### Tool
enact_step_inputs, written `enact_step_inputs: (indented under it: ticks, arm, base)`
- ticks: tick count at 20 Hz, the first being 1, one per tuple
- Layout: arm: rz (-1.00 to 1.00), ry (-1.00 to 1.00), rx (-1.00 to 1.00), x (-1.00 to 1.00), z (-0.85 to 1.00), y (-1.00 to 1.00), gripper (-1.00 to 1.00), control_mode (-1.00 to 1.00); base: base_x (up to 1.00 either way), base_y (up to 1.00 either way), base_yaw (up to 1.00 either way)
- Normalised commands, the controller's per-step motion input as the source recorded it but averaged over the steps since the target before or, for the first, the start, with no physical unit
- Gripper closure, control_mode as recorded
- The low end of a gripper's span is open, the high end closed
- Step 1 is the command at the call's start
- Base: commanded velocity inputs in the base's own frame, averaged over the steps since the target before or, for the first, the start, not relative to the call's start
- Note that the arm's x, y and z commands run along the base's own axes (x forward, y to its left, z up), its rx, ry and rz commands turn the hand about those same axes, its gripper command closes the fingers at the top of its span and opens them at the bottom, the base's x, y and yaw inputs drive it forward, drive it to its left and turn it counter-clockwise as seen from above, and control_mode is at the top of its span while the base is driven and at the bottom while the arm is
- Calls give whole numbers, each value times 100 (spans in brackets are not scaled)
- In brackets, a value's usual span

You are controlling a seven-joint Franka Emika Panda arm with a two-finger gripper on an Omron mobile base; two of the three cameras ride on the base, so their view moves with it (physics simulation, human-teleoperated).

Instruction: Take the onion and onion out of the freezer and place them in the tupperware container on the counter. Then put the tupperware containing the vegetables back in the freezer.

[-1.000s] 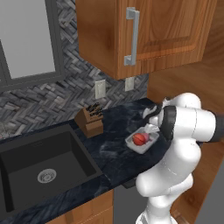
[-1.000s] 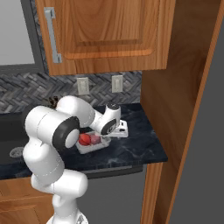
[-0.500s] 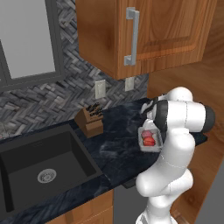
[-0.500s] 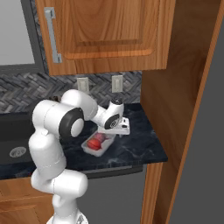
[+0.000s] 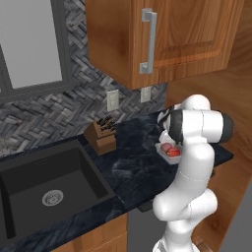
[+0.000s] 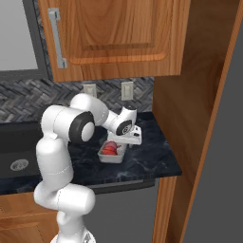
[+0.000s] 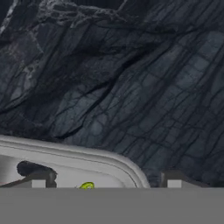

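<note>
Right base view has the fingers [image 6: 124, 143] straddling the tupperware container's [image 6: 105, 157] rim near the table's [image 6: 156, 161] right edge, grip unclear; both onions [image 6: 110, 148] ride inside, so lift it level

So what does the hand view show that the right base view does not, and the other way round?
Hand view: the pincer with its finger tips set wide apart, one on each side of a rounded corner of the tupperware container. Right base view: the onions lying in it, the wall outlets and the wooden cabinet. Both: the container on the dark marbled counter.
</note>
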Motion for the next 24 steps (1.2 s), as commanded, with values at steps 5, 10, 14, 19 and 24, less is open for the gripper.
enact_step_inputs:
  ticks: [5, 10, 14, 19, 24]
  arm:
    - [-1, 0, 0, -37, -41, 1, 100, -100]
    - [-16, 0, 0, -55, -20, -1, 100, -100]
    - [-38, 0, 0, -30, -3, 0, 100, -100]
    - [-53, 0, 1, -25, 8, 0, 100, -100]
    - [-51, 0, 0, -74, 66, 0, 100, -100]
  base:
    - [0, 0, 0]
    - [0, 0, 0]
    - [0, 0, 0]
    - [0, 0, 0]
    - [0, 0, 0]
